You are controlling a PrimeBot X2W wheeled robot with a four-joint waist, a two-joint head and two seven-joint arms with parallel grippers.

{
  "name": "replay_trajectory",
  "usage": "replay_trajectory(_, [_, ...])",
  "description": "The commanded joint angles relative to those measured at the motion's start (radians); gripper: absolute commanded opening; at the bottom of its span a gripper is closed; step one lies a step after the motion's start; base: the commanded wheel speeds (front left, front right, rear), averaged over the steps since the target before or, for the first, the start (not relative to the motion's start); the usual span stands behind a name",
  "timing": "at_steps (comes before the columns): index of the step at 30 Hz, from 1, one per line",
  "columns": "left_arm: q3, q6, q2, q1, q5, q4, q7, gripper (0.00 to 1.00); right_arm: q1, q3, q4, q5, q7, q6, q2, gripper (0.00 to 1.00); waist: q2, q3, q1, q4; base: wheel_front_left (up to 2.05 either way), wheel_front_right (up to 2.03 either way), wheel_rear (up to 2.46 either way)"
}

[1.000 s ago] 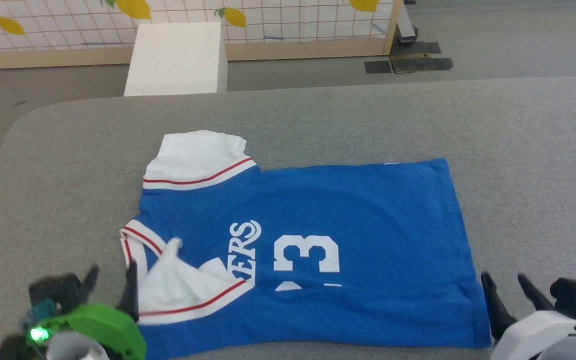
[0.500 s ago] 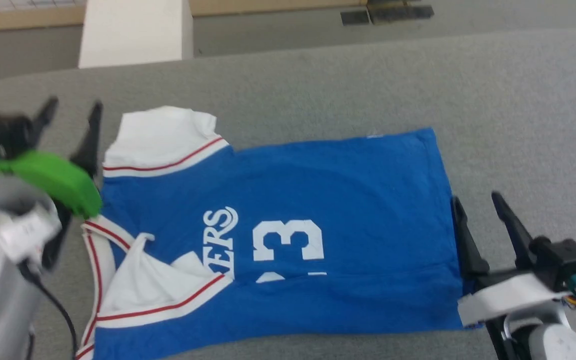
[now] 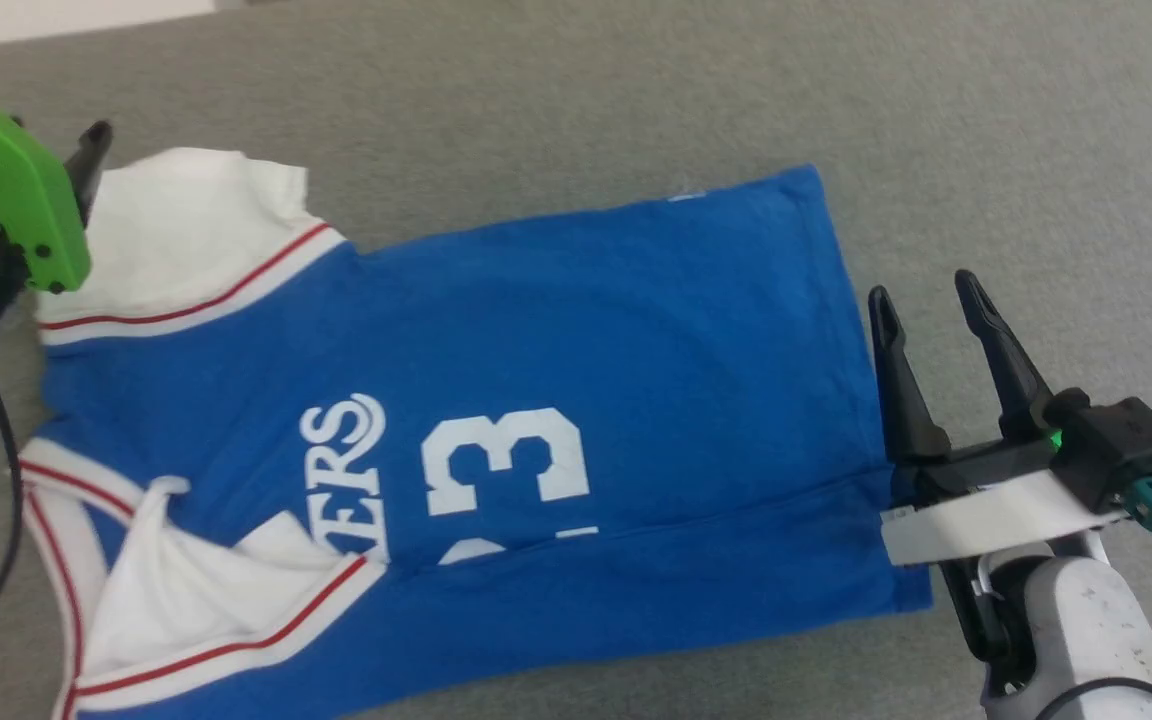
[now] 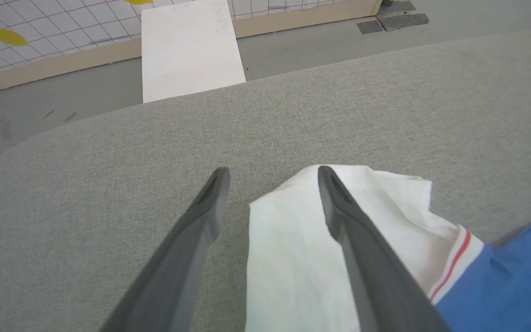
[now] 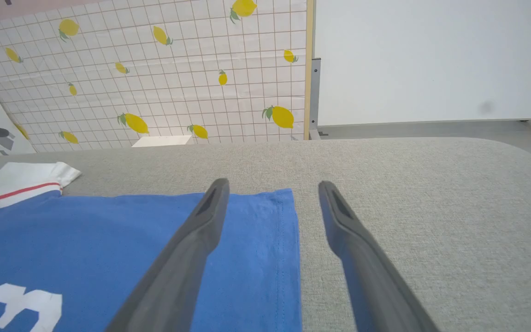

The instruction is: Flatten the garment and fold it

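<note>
**Garment flat, 1 lengthwise fold in, both grippers empty**

Position: the garment lies spread on the grey bench, printed side up, collar end to the robot's left and hem to its right.

Done, as judged from the lay of the cloth:
- The body is smooth, with no large wrinkles.
- The garment's near long edge appears turned over onto the body. A straight crease runs along it and cuts off the lower numerals.
- The near sleeve is tucked in on top of the garment.

Left to do:
- The far sleeve sticks out past the garment's outline, unfolded.
- The far long edge is not yet folded in.
- No crosswise fold is made.

Estimate: flattening finished, folding roughly 1 third through.

Grippers:
- The left gripper is spread wide and holds nothing. It sits at the far sleeve's outer edge, 1 finger over the white cloth and 1 over bare bench.
- The right gripper is likewise wide apart and empty. It straddles the hem, 1 finger above the blue cloth and 1 beyond it.
- Whether any fingertip touches the garment, I cannot tell.
</note>
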Motion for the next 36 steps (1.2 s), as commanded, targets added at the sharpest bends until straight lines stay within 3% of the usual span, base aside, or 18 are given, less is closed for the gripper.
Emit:
replay_trajectory(1, [-0.007,0.013,0.015,-0.024,0.0,0.014,0.038,1.0,-0.022,0.006,0.008,0.008,-0.011,-0.002,0.0,1.0,0.0055,0.058,-0.0002,-0.059,0.0,0.0,0.0])
replay_trajectory(11, [-0.029,0.125,0.051,-0.008,-0.042,0.046,0.353,1.0,-0.041,0.034,0.048,0.024,-0.035,-0.002,0.0,1.0,0.0055,0.079,-0.0002,-0.098,0.0,0.0,0.0])
replay_trajectory(12, [-0.03,0.132,0.054,-0.002,-0.048,0.036,0.376,0.96,-0.043,0.035,0.049,0.024,-0.036,-0.002,0.0,1.0,0.0055,0.079,-0.0002,-0.099,0.0,0.0,0.0])
replay_trajectory(13, [-0.029,0.138,0.057,0.001,-0.052,0.027,0.387,0.52,-0.045,0.035,0.05,0.022,-0.036,-0.002,0.0,1.0,0.0055,0.08,-0.0002,-0.1,0.0,0.0,0.0])
replay_trajectory(14, [-0.028,0.144,0.059,0.007,-0.055,0.014,0.396,0.21,-0.051,0.037,0.051,0.019,-0.036,-0.002,0.0,1.0,0.0055,0.08,-0.0002,-0.101,0.0,0.0,0.0])
replay_trajectory(15, [-0.027,0.147,0.061,0.011,-0.058,0.004,0.4,0.0,-0.057,0.04,0.051,0.016,-0.034,-0.002,0.0,1.0,0.0055,0.081,-0.0002,-0.101,0.0,0.0,0.0])
replay_trajectory(23, [-0.023,0.168,0.072,0.036,-0.065,-0.07,0.41,0.0,-0.224,0.037,0.084,-0.027,0.062,-0.002,0.0,1.0,0.0055,0.088,-0.0002,-0.091,0.0,0.0,0.0])
replay_trajectory(36, [-0.027,0.167,0.072,0.038,-0.071,-0.118,0.399,0.0,-0.59,0.036,0.4,0.014,0.64,-0.002,0.0,1.0,0.0055,0.13,-0.0002,-0.06,0.0,0.0,0.0])
